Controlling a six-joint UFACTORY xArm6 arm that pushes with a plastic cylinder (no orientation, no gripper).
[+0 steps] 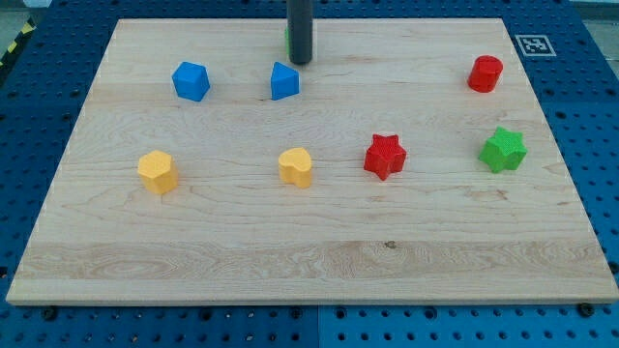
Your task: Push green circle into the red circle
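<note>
The board is pale wood with lengthwise grain, resting on a blue perforated surface. My tip is the blunt lower end of a smooth dark rod that carries no pincer, so no jaw state applies. The green circle is almost fully hidden behind the rod at 12 o'clock; only a thin green sliver shows on the rod's left edge, and its shape cannot be confirmed. The red circle, a short faceted cylinder, sits well apart at 2 o'clock. Just below the tip lies a blue block, with a blue cube at 10 o'clock. Two yellow blocks, a red star and a green star form a row across the middle.
</note>
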